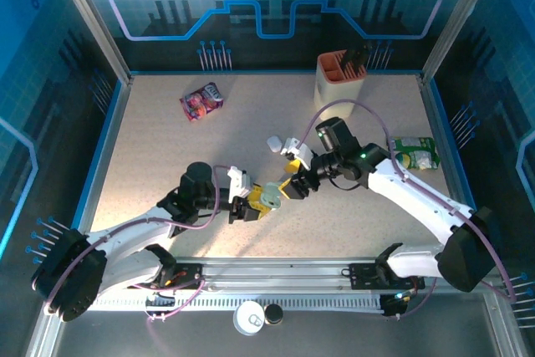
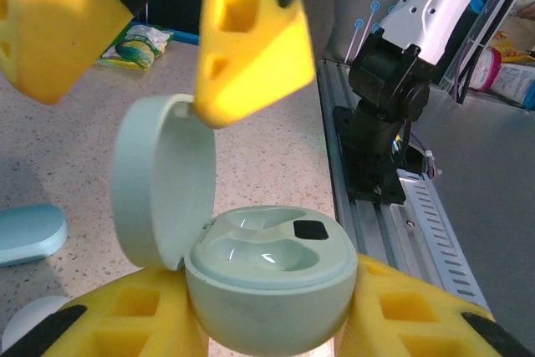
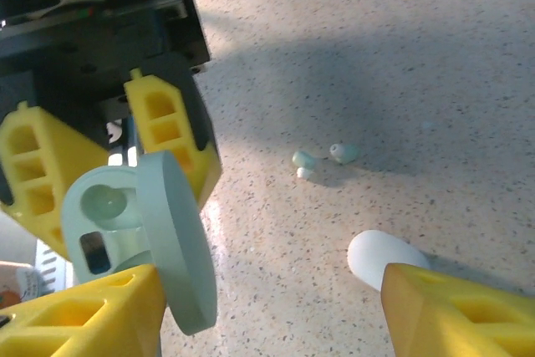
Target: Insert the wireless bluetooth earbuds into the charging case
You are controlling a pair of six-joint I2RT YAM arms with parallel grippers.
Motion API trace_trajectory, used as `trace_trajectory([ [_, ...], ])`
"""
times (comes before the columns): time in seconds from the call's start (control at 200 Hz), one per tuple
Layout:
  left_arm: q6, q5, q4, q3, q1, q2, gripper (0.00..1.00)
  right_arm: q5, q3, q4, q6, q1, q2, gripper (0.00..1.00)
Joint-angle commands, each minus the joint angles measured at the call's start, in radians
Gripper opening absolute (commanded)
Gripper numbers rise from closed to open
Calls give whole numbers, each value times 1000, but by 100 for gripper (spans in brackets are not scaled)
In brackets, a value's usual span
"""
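The left claw (image 2: 269, 311) squeezes the open charging case (image 2: 267, 286); its cups look empty. The right claw (image 1: 294, 189) is spread wide just beside it, holding nothing. Two earbuds (image 3: 342, 153) lie on the table (image 3: 418, 39) past the right claw. Next, I think, it must pinch one gently.

Partly seen
A pale blue case (image 2: 29, 236) ran off the left edge; the right hand (image 3: 272, 290) covered part of a white case (image 3: 376, 257).

Mid-frame, the charging case (image 1: 270, 196) sits in the left tool (image 1: 253, 205); in the right wrist view, earbuds (image 3: 341, 153) lie on the surface (image 3: 435, 56) right of it.
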Motion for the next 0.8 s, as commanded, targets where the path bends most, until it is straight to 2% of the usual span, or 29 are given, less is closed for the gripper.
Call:
trace_trajectory([
  [0.0, 10, 25, 71, -20, 2, -10, 36, 4, -21, 57, 50, -12, -31, 68],
  [0.18, -17, -1, 141, -44, 11, 1, 37, -53, -29, 64, 38, -12, -67, 69],
  [0.355, -94, -28, 340, -99, 63, 38, 36, -110, -92, 196, 117, -13, -160, 70],
  [0.54, -167, -31, 523, -134, 104, 89, 36, 5, -131, 295, 249, -13, -208, 69],
  [0.69, -204, -96, 646, -158, 126, 126, 36, 120, -173, 351, 389, -10, -186, 68],
  [0.795, -227, -123, 721, -167, 144, 154, 36, 143, -201, 414, 479, -5, -156, 67],
])
